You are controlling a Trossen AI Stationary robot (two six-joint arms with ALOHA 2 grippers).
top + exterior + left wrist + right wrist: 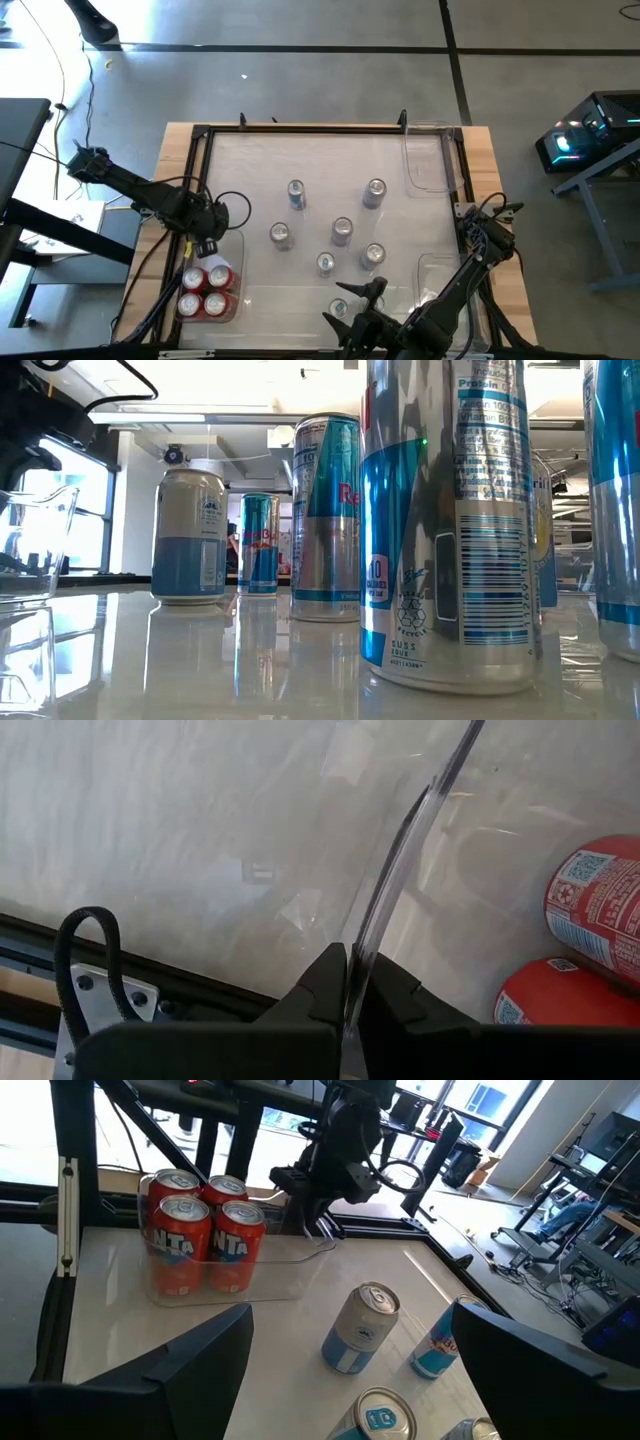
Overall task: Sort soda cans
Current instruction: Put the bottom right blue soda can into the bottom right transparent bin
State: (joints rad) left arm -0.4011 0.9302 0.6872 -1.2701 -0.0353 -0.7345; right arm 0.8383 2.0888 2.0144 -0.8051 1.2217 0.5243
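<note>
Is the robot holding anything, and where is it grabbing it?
The left gripper pinches the rim of the clear plastic bin holding red cans. The right gripper holds nothing.

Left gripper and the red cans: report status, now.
Left gripper shut on bin wall. Four red cans in that bin. Right gripper open, over the loose silver and blue cans.

You have open table along the far edge and on the left between the clear bin (228, 300) and the loose cans (341, 231). Those cans crowd the middle, standing just apart. Four red cans (205, 290) fill the bin's near end; its far end is bare.
</note>
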